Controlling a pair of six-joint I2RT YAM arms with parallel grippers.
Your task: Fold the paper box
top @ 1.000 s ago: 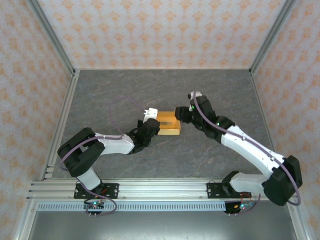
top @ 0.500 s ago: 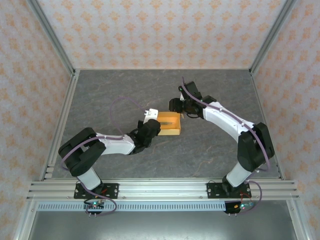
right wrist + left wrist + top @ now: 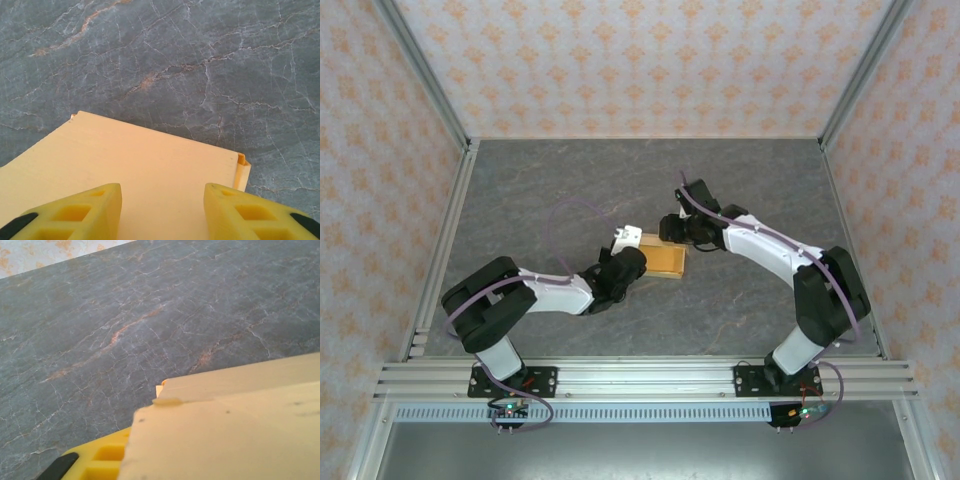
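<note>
On the grey marbled table (image 3: 540,185), near its middle, the paper box (image 3: 667,260) lies as a low orange-yellow rectangle with its top panel not yet down. The left gripper (image 3: 638,262) meets the box at its left end. In the left wrist view pale paperboard covers the lower right, with one yellow finger (image 3: 102,460) showing beneath its edge. Whether that gripper is pinching the board or has let go cannot be told. The right gripper (image 3: 672,230) sits at the far edge of the box. Its wrist view shows both yellow fingers spread apart over the smooth top panel, holding nothing. A narrow side flap (image 3: 242,171) peeks out at the panel's right corner.

The step in hand looks like closing: the lid is not yet down and likely needs lowering. The next move probably calls for pressing the lid flat and tucking that loose flap in while the other arm steadies the box. With the lid not yet down, the inside of the box is in view from above and looks empty
</note>
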